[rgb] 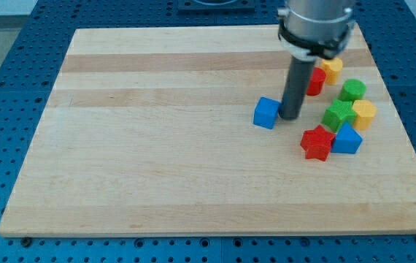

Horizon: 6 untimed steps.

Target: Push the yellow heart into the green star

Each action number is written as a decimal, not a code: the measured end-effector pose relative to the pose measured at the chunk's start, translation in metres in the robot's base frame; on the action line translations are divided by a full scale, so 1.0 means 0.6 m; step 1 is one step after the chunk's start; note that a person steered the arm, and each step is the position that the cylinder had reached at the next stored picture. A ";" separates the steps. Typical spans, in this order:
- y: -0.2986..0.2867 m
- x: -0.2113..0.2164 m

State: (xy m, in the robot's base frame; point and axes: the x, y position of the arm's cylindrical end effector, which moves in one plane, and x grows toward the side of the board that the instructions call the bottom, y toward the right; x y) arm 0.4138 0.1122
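The green star (338, 115) lies at the board's right. A yellow block (364, 113) touches its right side. A second yellow block (331, 69) lies higher up, just right of the rod. I cannot tell which of the two is the heart. My tip (290, 117) rests on the board, touching the right side of a blue cube (266, 112). The tip is left of the green star with a small gap between them.
A red block (315, 80) is partly hidden behind the rod. A round green block (352, 90) lies above the star. A red star (317, 142) and a blue block (347, 138) touch each other below it. The wooden board (157, 146) ends close to the right of the cluster.
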 end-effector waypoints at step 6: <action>0.168 -0.145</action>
